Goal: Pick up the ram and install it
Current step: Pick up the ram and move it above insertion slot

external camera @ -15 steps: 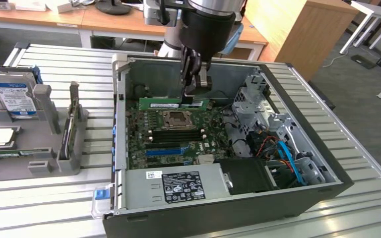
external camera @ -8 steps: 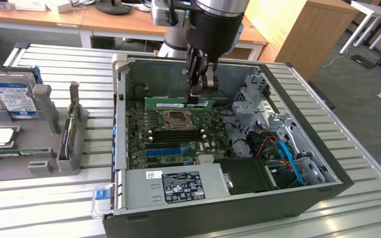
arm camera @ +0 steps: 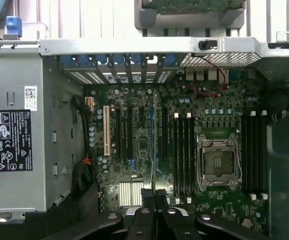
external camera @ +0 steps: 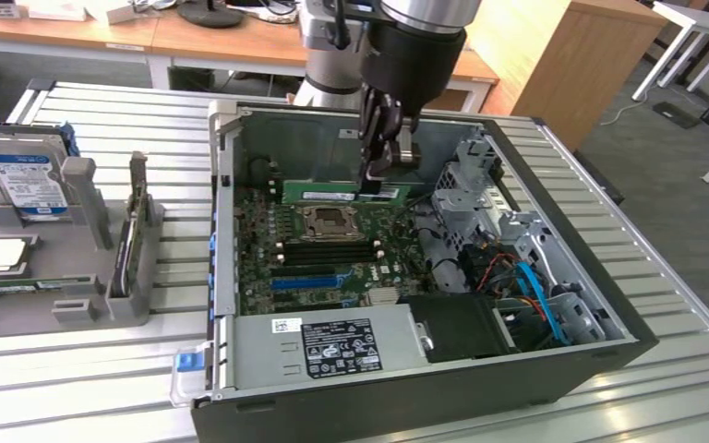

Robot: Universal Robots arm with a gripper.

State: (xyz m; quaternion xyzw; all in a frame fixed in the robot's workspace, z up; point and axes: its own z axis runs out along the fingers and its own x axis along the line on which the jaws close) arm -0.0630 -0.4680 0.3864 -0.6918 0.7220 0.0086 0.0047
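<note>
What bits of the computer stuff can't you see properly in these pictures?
- Exterior view: the end effector covers part of the ram it grips.
- Wrist view: the ram shows edge-on, so its chips and label are hidden.
- Exterior view: the grey holder hides the lower part of the hard drive.
- Exterior view: the print on the power supply label is too small to read.

Silver-and-black arm carrying a black linkage tool.
The arm [external camera: 423, 14] has a polished silver sleeve at the top and a glossy black wrist housing [external camera: 414, 60] below it. A grey-silver segment [external camera: 328, 46] rises behind. The tool [external camera: 382, 173] is matt black, made of slim hinged links that taper downward. In the wrist view its two narrow fingers [arm camera: 147, 200] have squared tips, flanked by curved black bars [arm camera: 92, 227], with small round silver pins [arm camera: 170, 211] at the joints.
</note>
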